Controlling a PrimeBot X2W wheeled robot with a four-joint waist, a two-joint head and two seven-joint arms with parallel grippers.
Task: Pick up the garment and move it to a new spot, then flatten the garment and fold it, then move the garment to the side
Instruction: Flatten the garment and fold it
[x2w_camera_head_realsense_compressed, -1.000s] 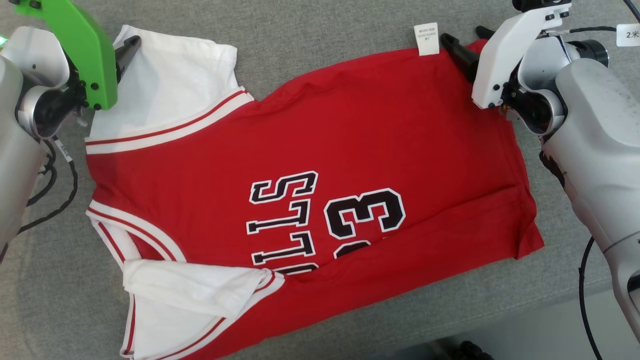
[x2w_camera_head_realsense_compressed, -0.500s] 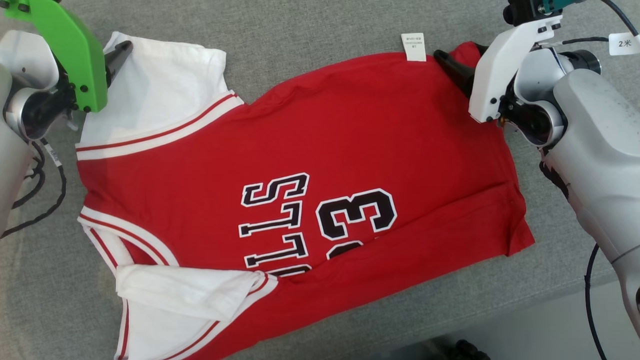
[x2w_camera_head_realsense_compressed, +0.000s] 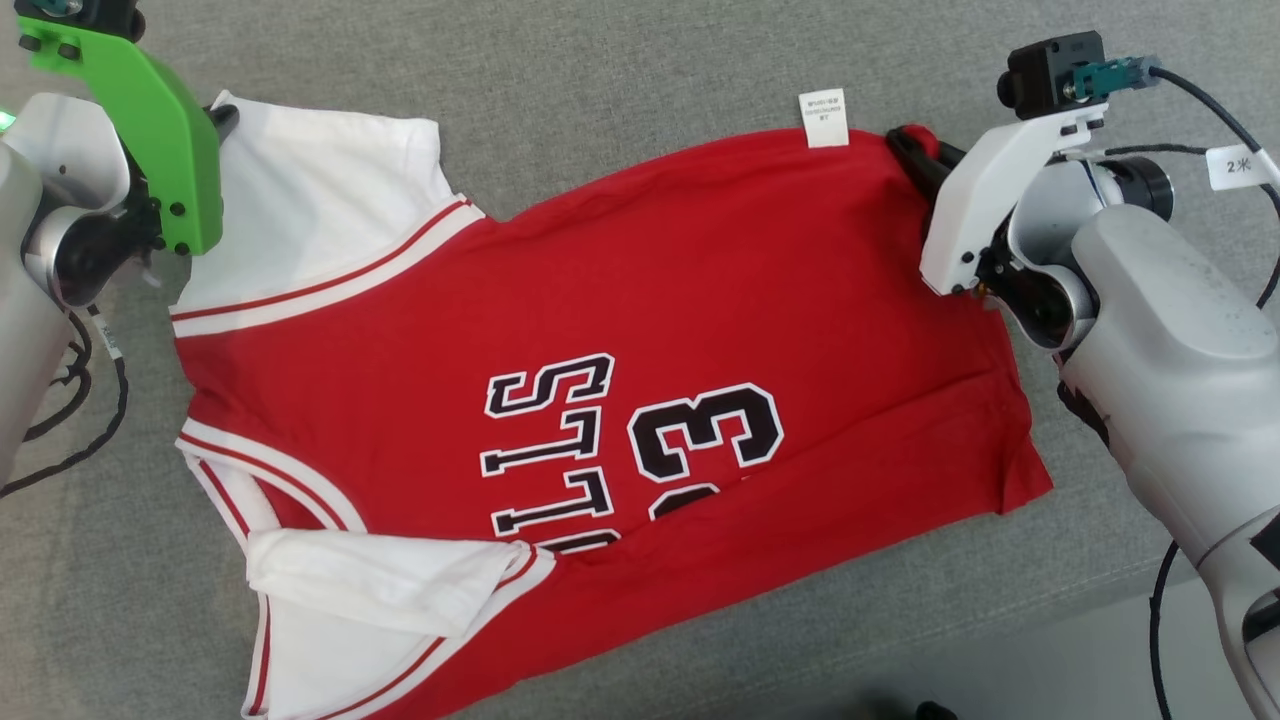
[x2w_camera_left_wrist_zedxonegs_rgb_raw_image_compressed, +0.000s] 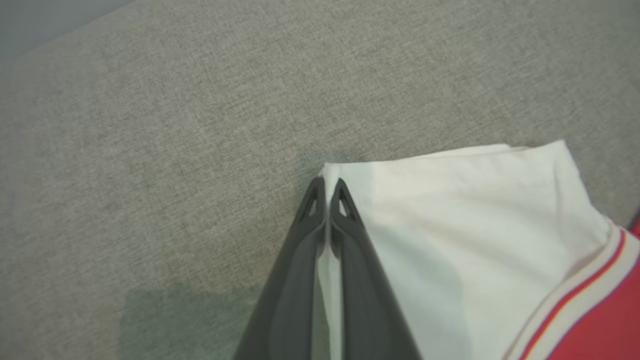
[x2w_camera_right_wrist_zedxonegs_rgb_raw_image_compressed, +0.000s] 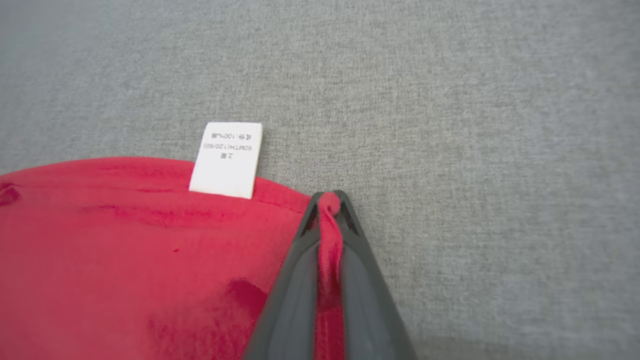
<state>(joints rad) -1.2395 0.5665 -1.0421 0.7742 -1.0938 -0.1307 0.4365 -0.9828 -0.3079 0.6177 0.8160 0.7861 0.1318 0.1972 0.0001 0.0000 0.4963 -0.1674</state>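
Grey woven worktop (x2w_camera_head_realsense_compressed: 600, 70) carries the red jersey (x2w_camera_head_realsense_compressed: 700, 280), spread flat, with white sleeves, black lettering and a white tag (x2w_camera_head_realsense_compressed: 823, 117). The left gripper (x2w_camera_left_wrist_zedxonegs_rgb_raw_image_compressed: 327, 186) clamps a white sleeve corner and the right gripper (x2w_camera_right_wrist_zedxonegs_rgb_raw_image_compressed: 329, 200) pinches the red hem corner.

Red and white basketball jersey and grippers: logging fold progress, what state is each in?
Red and white basketball jersey: spread print up, near edge folded over lettering.
Left gripper: jaws shut on its white sleeve corner.
Right gripper: jaws shut on its red corner.
White care label: lying flat outside the edge.
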